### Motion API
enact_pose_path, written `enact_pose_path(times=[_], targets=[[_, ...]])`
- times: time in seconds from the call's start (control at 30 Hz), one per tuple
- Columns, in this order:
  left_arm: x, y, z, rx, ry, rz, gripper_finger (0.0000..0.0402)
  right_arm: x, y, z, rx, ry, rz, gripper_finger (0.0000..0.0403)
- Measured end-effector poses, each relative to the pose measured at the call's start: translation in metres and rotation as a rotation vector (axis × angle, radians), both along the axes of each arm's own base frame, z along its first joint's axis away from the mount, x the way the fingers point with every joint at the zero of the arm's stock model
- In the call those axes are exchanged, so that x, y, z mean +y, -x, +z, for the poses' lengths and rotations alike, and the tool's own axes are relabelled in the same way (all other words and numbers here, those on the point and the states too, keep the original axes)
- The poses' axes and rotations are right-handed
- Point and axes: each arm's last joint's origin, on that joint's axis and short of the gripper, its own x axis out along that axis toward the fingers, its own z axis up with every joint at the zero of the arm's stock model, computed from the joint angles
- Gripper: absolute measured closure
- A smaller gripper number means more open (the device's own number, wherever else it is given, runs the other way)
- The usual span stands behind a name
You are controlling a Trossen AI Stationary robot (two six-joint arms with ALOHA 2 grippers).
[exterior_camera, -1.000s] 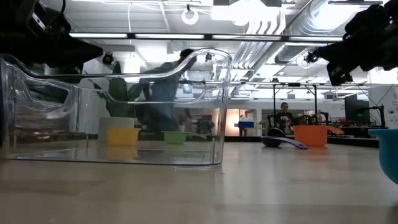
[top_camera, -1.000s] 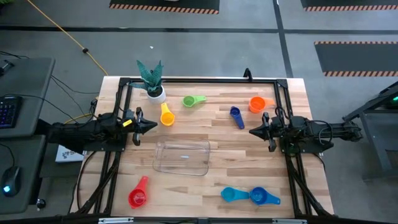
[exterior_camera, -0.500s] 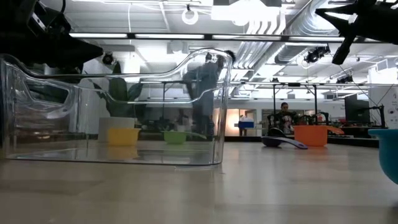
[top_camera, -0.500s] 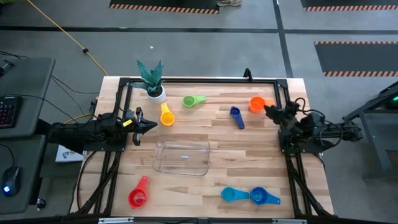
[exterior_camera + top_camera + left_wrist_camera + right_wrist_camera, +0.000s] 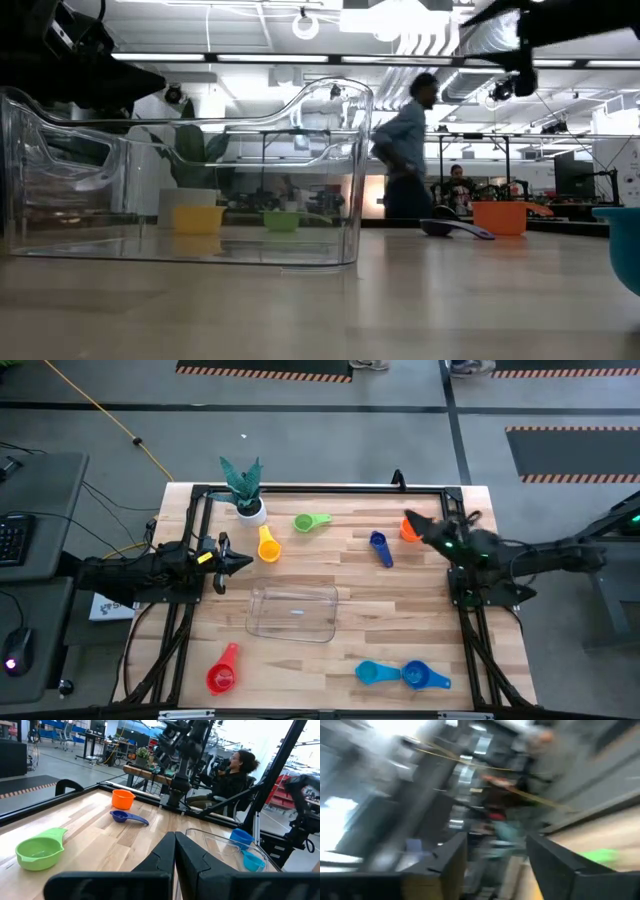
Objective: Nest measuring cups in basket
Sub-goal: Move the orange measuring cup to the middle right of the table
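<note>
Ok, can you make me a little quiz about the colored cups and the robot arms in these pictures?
1. True or false: the basket already holds a cup.
2. Which cup is the right gripper closest to? A) the red cup B) the orange cup C) the green cup
3. Fill in the blank: the yellow cup lies just in front of the ____ gripper.

Key
1. False: the basket is empty.
2. B: the right gripper, fingers apart, is over the orange cup by the far right edge.
3. Left, whose fingers are closed.
</note>
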Motion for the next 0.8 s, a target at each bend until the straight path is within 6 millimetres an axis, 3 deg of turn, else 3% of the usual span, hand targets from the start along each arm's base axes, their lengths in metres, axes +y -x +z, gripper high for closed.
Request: enact_pose_path(times=[0.13,0.33,0.47,0.57,0.8], targets=[[0.0,0.0,0.0,0.0,0.0,0.0,0.0401,-0.011,-0.023,-0.004,0.368,-0.218,-0.107,0.0176],[0.0,0.0,0.0,0.0,0.0,0.0,0.0401,-0.029,-0.011,-0.013,0.876,-0.551,-0.357,0.0174],[0.0,0.0,0.0,0.0,0.0,0.0,0.0401,-0.043,-0.01,-0.026,0.975,-0.647,-0.46,0.0174],[0.0,0.0,0.0,0.0,0.0,0.0,0.0401,-0.054,-0.01,-0.048,1.035,-0.717,-0.474,0.0174],[0.0,0.0,0.0,0.0,0.0,0.0,0.0401,-0.066,-0.002,-0.086,0.968,-0.811,-0.534,0.0174]])
